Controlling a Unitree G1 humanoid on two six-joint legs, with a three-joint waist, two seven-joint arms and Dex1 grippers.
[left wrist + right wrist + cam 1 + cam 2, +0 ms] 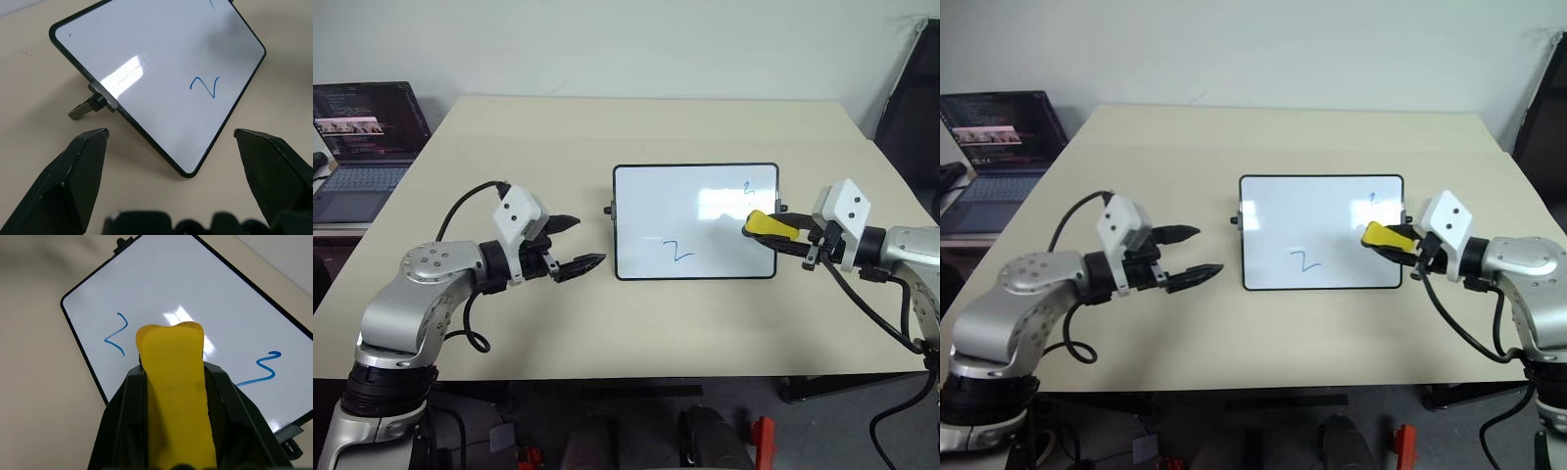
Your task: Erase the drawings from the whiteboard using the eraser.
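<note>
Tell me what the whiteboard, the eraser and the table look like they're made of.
The whiteboard: glossy white face, likely coated or melamine, since it mirrors a bright light patch; the thin black frame looks like plastic. The eraser: matte yellow, looks like soft foam or rubber, with rounded, slightly uneven edges. The table: smooth beige top with a low sheen, probably laminate; it shows no wood grain.

Silver arms, white wrist housings, seemingly black cables.

At the left of the frame, the left arm bends inward, its left gripper [571,244] spread wide, fingers pointing toward the centre. At the right, the right gripper [781,232] points inward, clamped on the eraser [770,224].
</note>
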